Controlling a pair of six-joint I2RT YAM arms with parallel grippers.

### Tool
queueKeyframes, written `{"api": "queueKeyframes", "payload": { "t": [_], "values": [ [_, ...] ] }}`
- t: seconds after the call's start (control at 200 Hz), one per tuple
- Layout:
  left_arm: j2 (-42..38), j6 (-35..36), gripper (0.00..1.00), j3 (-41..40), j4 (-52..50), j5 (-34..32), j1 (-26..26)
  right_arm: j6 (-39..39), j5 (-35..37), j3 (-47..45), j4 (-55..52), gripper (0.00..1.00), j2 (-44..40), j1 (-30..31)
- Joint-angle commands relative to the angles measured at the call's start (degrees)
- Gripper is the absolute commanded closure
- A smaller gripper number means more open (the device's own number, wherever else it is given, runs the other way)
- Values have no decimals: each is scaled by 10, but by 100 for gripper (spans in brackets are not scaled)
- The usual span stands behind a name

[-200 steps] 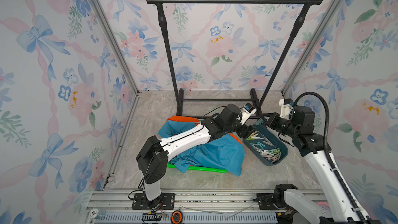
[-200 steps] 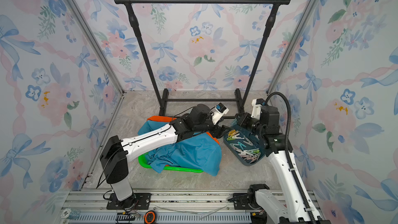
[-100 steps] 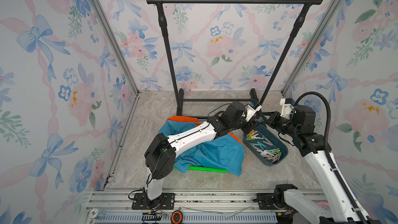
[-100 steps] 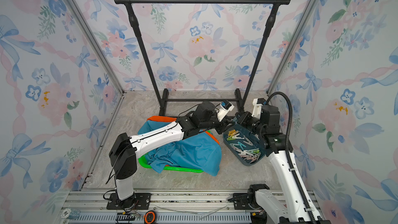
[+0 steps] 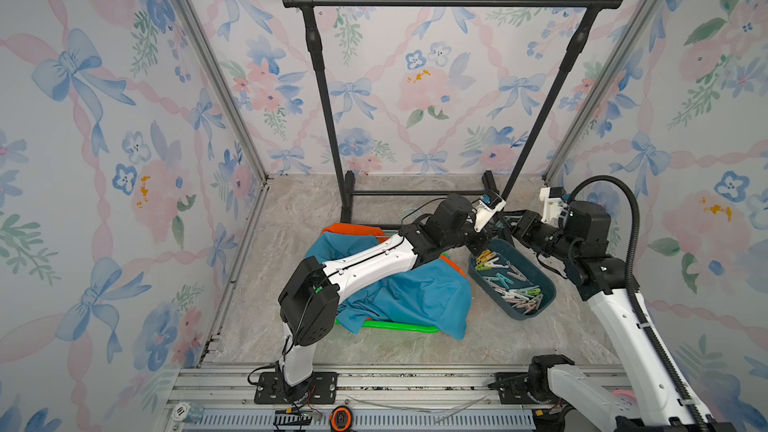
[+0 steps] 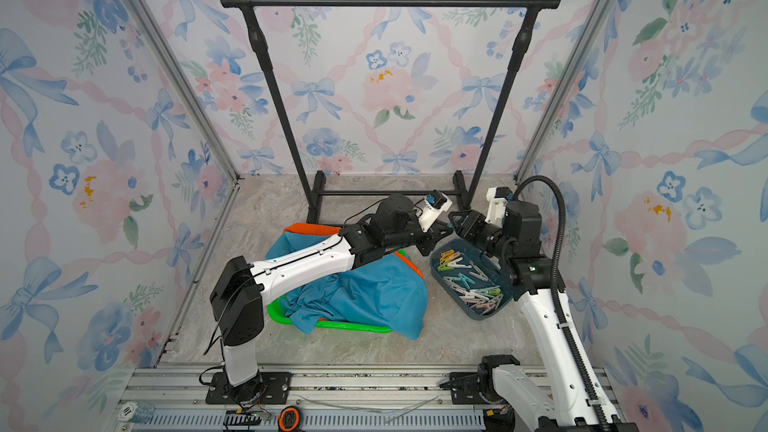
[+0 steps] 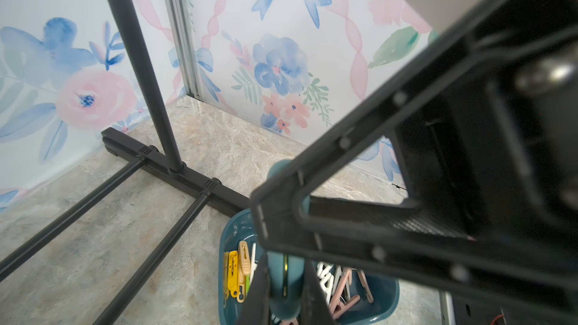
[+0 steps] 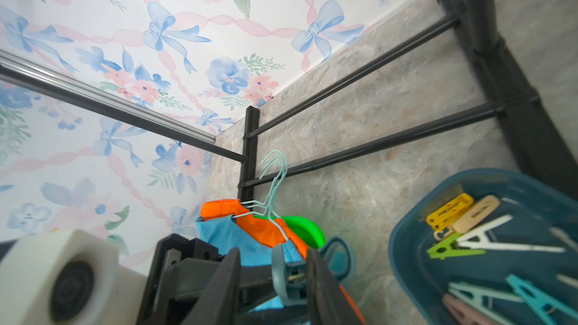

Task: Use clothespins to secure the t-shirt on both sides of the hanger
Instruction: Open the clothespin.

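A teal clothespin (image 7: 286, 276) sits between the fingers of my left gripper (image 7: 286, 289), which is shut on it. My right gripper (image 8: 272, 286) meets it head-on above the far end of the bin, jaws apart, with the same clothespin (image 8: 287, 273) resting against one finger (image 8: 322, 282). In both top views the two grippers (image 5: 496, 226) (image 6: 446, 224) touch tip to tip. The blue t-shirt (image 5: 415, 288) lies crumpled under the left arm, over an orange one (image 5: 353, 229). Pale wire hangers (image 8: 275, 179) stick out of the shirts' necks. More clothespins (image 5: 511, 284) fill the bin.
The dark teal bin (image 5: 519, 314) stands on the floor at the right of the shirts. A green plastic tray (image 5: 399, 327) lies under the clothes. The black clothes rack (image 5: 453, 1) stands at the back, its foot bar (image 7: 175, 170) close to the bin.
The left gripper reached right to the right gripper and closed on the teal clothespin. The right gripper's jaws, shut on the pin before, have opened.
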Motion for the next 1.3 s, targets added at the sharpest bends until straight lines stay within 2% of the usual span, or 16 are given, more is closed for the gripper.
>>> {"api": "queueKeyframes", "payload": {
  "t": [0.0,0.085,0.2,0.435,0.655,0.735,1.0,1.295],
  "values": [
    [-37,0,100,-35,51,-19,11,4,-41,15,-9,41,-9,-23],
    [-58,-13,100,-69,89,-15,21,0,-46,16,-9,32,-18,-28],
    [-73,-10,100,-83,107,-18,23,6,-59,18,-6,29,-14,-26],
    [-77,-17,100,-94,135,-13,21,14,-42,40,7,27,15,5],
    [-76,-17,100,-97,140,-12,20,35,-28,61,38,31,50,29],
    [-76,-16,100,-97,141,-12,20,35,-21,70,41,35,60,36],
    [-72,-11,100,-95,142,-13,20,49,-17,79,61,59,78,40],
    [-58,-4,100,-90,142,-24,20,53,-13,74,69,70,83,45]
  ]
}}
